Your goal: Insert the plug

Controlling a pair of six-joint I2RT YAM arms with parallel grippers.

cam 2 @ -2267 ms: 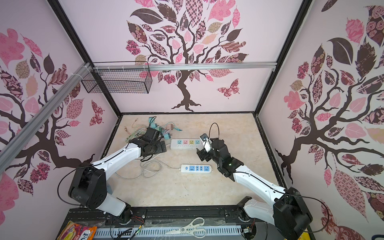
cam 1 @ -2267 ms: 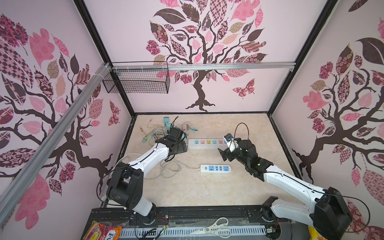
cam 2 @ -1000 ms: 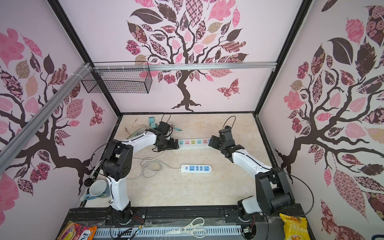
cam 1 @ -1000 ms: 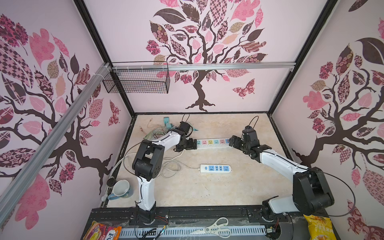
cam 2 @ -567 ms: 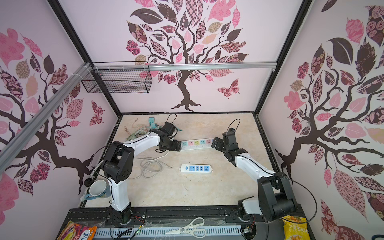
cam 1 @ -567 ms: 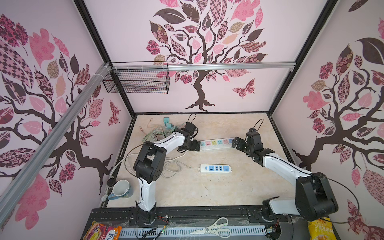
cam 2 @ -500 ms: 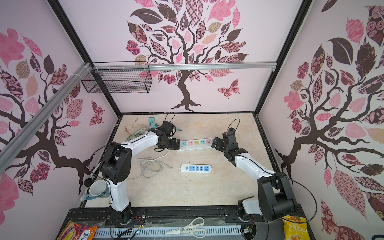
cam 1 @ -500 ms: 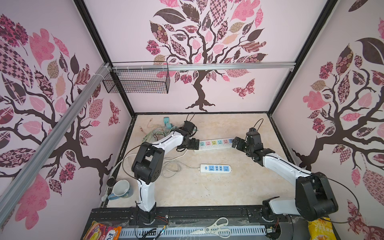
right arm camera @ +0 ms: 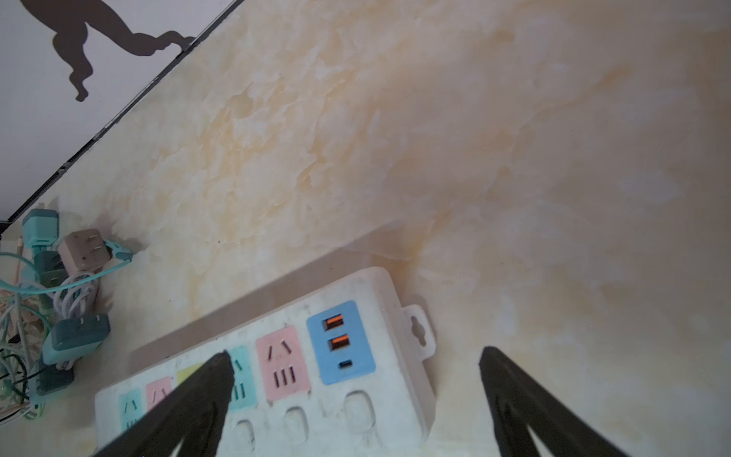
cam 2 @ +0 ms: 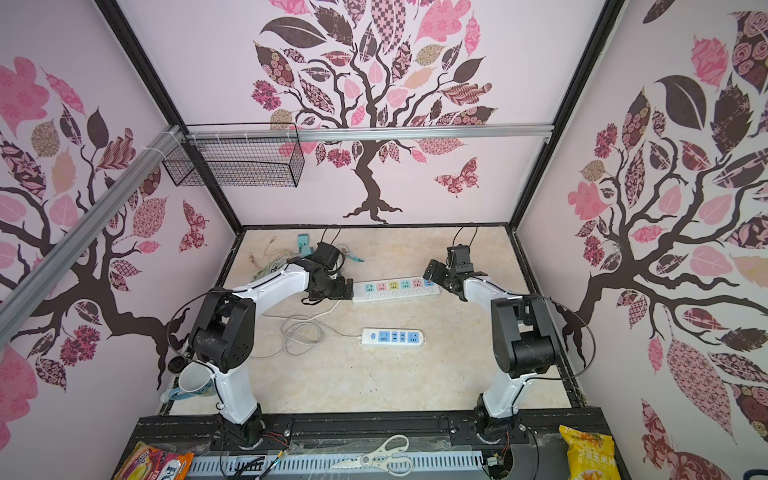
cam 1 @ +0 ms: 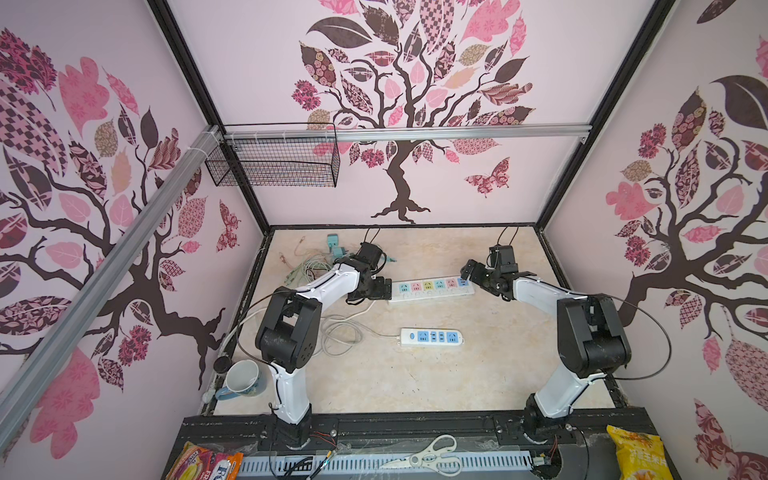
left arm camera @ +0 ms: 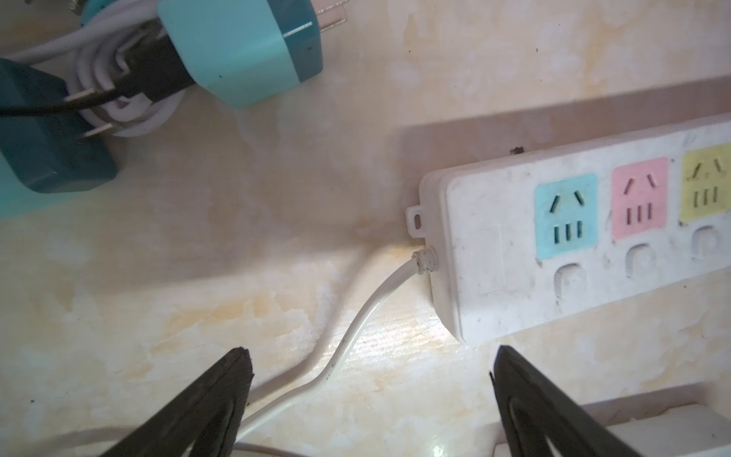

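Left wrist view: left gripper (left arm camera: 370,352) has its jaws spread wide and nothing between them but the table and the white cord (left arm camera: 356,320) leaving the long power strip (left arm camera: 514,253). One finger is just beside the strip's corner.

- Right gripper (right arm camera: 355,353) is also wide and empty, straddling the USB end of that strip.
- In a top view the strip (cam 1: 430,289) lies just past table centre, left gripper (cam 1: 376,289) at its 9 o'clock end and right gripper (cam 1: 471,272) at its 3 o'clock end. The short power strip (cam 1: 432,337) lies at its 6 o'clock, well apart.
- The plug (left arm camera: 245,43), a teal charger with bare prongs, is unheld. It lies in the pile of chargers and cables (cam 1: 328,253) at the table's 10 to 11 o'clock.

Risks, as I judge them:
- Cords in the pile look tangled, so lifting one plug may drag its neighbours.
- The strip lies loose. A press on an unbraced strip could slide it.
- Prongs tilted in the grip would miss the slots.
- The near finger could nudge the strip's corner.
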